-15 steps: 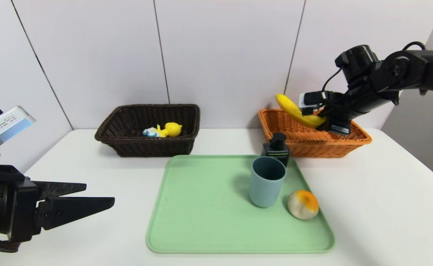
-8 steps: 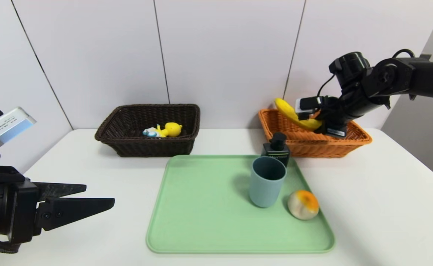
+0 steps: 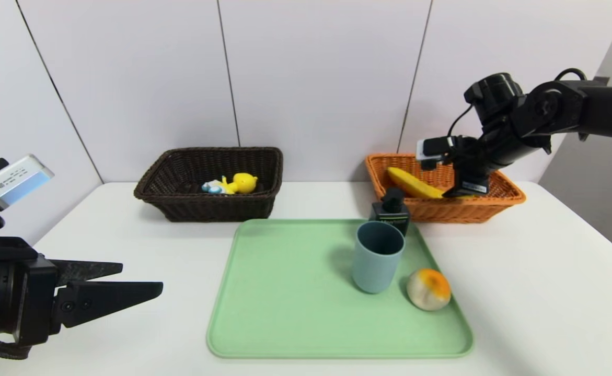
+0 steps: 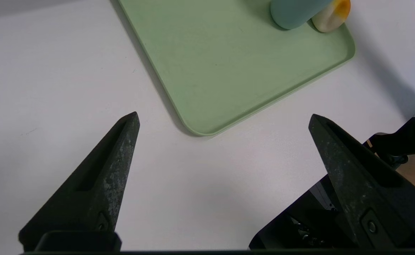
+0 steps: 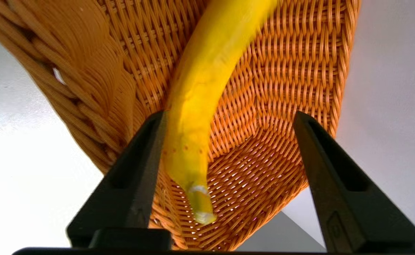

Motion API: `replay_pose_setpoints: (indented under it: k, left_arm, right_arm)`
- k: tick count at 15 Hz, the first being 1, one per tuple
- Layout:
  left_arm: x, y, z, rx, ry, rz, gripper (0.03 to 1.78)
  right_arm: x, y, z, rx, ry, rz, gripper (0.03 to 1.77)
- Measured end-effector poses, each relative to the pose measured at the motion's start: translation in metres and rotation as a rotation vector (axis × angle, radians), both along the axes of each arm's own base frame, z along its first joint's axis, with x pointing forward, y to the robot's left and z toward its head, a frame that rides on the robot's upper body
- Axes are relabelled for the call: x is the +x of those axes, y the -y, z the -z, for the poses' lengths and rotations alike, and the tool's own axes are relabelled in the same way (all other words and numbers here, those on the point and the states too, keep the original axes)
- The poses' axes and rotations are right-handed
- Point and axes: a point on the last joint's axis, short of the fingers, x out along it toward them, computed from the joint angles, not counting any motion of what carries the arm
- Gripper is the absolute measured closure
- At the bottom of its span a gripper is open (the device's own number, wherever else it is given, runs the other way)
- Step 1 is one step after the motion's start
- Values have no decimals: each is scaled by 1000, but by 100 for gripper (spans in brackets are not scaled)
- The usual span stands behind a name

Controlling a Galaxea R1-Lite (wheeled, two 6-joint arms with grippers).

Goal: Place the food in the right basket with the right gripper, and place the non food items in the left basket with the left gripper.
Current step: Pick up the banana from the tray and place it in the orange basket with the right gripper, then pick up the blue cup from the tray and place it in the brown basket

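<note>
Two of the five things look sorted, three wait. Nearest, the left claw [image 3: 128, 279] hangs parked over the desk's [image 3: 128, 313] near left corner, its jaws spread wide and empty. On the flat pale green plastic tray [image 3: 285, 313] at the desk's middle, the round pale fruit with an orange top [image 3: 428, 289] lies near the tray's near right corner; just beside it stands the grey-blue plastic cup [image 3: 377, 256], and behind the cup, at the tray's far right corner, the small dark pump bottle with a green label [image 3: 391, 210]. Toward the desk's far edge, the dark brown woven wicker left basket [image 3: 209, 183] already holds the yellow duck-like toy with blue wheels [image 3: 232, 184], and the orange woven wicker right basket [image 3: 444, 188] holds the long yellow banana [image 3: 413, 184]. The right claw [image 3: 460, 190] hovers over that basket. The right wrist view shows what the head view cannot: jaws parted, the banana [image 5: 200, 88] lying against the weave beside one finger [image 5: 136, 177], unclamped. The left wrist view shows only the tray's near corner, cup base and fruit. Left: fruit for the right claw, cup and bottle for the left.
</note>
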Motion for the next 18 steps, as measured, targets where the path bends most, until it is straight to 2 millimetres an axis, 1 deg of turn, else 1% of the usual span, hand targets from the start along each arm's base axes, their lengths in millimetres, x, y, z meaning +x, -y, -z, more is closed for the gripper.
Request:
replay_pose_setpoints:
  k: [3, 6, 10, 13, 16, 18]
  left_arm:
    - [0, 0, 0, 0, 2, 0, 12]
    - [-1, 0, -1, -1, 8, 0, 12]
    - [-1, 0, -5, -10, 37, 0, 12]
    - [0, 0, -6, -16, 53, 1, 12]
    - [0, 0, -6, -16, 53, 1, 12]
    - [0, 0, -6, -15, 53, 1, 12]
  right_arm:
    - [-7, 1, -11, 36, 19, 12, 40]
    - [-23, 2, -31, 115, 33, 52, 30]
    - [-56, 4, -63, 255, 40, 184, 21]
    - [-86, 7, -83, 399, 15, 330, 17]
    - [-110, 8, -98, 554, 13, 462, 15]
    - [-125, 6, -103, 647, 7, 546, 13]
